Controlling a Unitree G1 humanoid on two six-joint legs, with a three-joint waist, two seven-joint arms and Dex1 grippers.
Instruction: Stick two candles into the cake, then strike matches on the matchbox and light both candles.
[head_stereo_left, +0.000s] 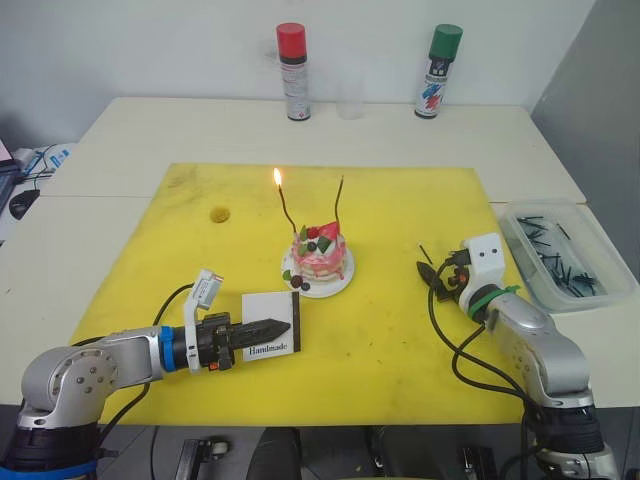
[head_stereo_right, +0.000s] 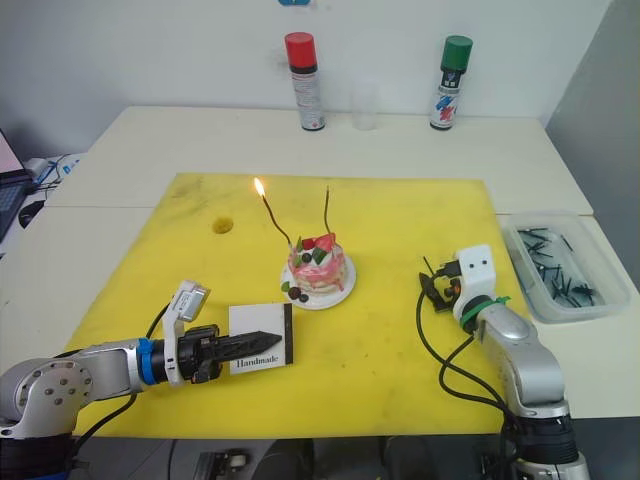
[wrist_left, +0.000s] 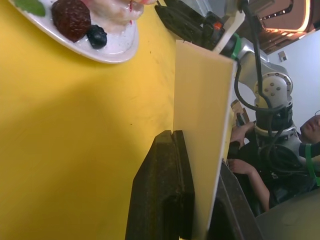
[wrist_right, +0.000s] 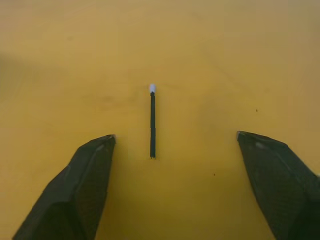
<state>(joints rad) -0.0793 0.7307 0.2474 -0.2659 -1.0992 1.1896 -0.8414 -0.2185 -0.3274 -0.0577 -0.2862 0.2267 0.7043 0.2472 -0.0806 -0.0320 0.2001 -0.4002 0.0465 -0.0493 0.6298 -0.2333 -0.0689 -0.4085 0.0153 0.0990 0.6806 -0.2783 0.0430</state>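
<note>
Risk: right end effector (wrist_right: 172, 145), spread wide over a match (wrist_right: 152, 122) lying at 4 o'clock of the cake (head_stereo_left: 319, 254), may pinch off-centre and skid it; left end effector (head_stereo_left: 268, 328) clamps the matchbox (head_stereo_left: 271, 324).

Yellow mat (head_stereo_left: 400, 200), red-capped can (head_stereo_left: 292, 72), green-capped can (head_stereo_left: 438, 72), clear tray (head_stereo_left: 612, 262)
</note>
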